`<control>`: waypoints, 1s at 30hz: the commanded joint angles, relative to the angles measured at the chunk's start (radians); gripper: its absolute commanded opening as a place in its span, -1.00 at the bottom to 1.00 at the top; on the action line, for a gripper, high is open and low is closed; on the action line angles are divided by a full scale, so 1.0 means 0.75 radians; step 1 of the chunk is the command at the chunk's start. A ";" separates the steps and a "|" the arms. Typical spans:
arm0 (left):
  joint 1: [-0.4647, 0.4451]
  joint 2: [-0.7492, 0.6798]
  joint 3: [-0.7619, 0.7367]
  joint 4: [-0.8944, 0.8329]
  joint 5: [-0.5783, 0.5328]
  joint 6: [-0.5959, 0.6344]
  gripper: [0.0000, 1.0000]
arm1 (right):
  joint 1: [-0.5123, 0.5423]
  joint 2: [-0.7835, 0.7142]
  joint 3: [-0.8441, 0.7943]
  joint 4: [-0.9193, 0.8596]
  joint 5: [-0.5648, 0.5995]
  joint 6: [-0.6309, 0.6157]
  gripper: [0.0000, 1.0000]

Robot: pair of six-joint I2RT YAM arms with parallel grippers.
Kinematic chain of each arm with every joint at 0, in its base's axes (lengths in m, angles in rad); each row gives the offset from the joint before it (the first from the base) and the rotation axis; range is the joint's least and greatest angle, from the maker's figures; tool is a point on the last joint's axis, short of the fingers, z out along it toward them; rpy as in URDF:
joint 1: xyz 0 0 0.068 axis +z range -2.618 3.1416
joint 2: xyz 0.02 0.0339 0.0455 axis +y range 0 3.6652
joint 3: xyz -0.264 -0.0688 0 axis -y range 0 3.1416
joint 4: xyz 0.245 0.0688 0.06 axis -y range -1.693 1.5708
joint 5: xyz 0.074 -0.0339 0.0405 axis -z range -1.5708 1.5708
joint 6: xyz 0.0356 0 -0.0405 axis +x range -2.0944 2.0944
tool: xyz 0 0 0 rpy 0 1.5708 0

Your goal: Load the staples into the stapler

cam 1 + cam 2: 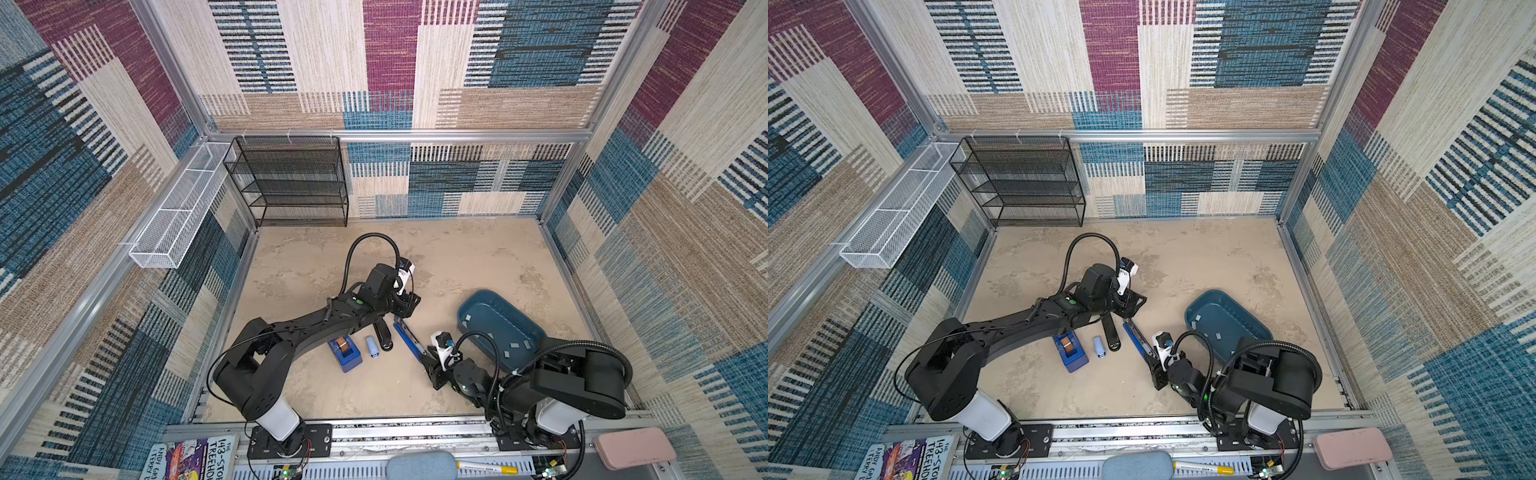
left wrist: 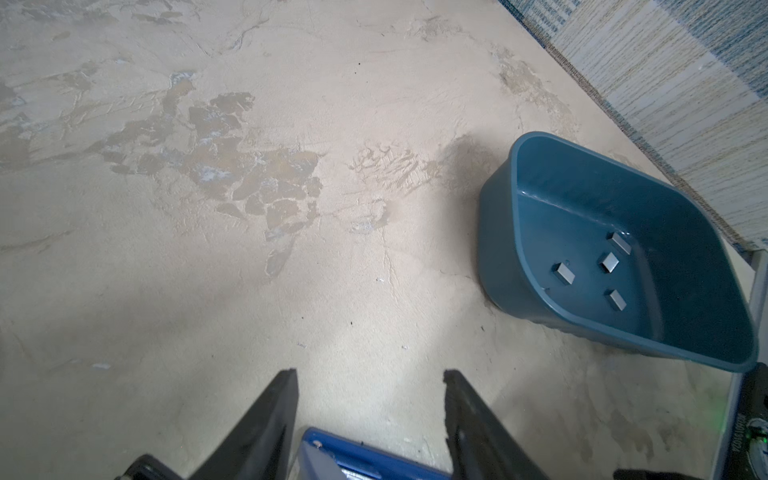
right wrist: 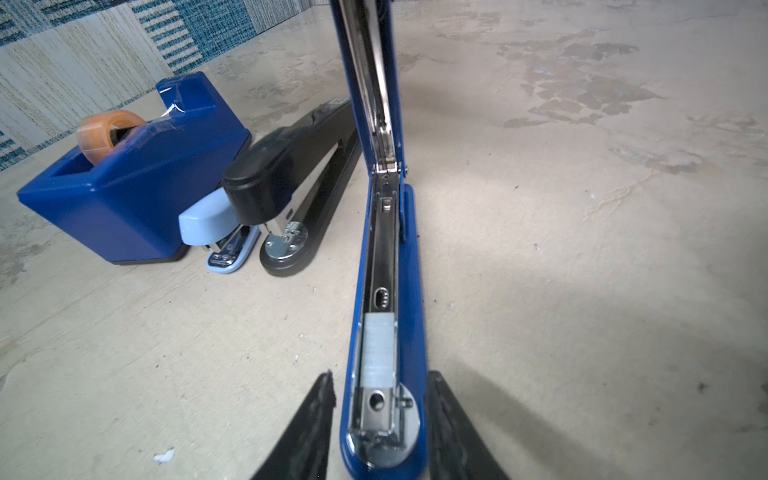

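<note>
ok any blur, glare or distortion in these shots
In both top views, wide-angle perspective splays the patterned fabric walls outward. Right wrist view: the open dark blue metal stapler looks stretched, chrome glinting. Left wrist view: a bright pool on the beige table; teal plastic tub crisp.

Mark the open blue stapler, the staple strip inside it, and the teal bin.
blue stapler (image 3: 413, 291): right wrist view, base's side.
staple strip (image 3: 379, 349): right wrist view, strip's middle.
teal bin (image 2: 582, 183): left wrist view, inner wall.
</note>
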 commanded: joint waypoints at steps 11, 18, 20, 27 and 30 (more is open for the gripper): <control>-0.031 0.017 0.029 -0.026 -0.072 0.051 0.19 | 0.000 0.065 0.031 0.094 0.016 -0.009 -0.66; -0.130 0.050 0.044 -0.081 -0.276 0.102 0.18 | 0.001 0.120 0.008 0.187 0.010 0.024 -0.77; -0.145 0.062 0.046 -0.081 -0.301 0.109 0.18 | 0.001 0.139 0.018 0.183 0.007 0.030 -0.81; -0.179 0.098 0.055 -0.086 -0.385 0.150 0.18 | 0.001 0.167 -0.023 0.253 0.050 0.064 -0.84; -0.207 0.126 0.069 -0.085 -0.397 0.173 0.18 | 0.000 0.167 -0.029 0.261 0.069 0.069 -0.84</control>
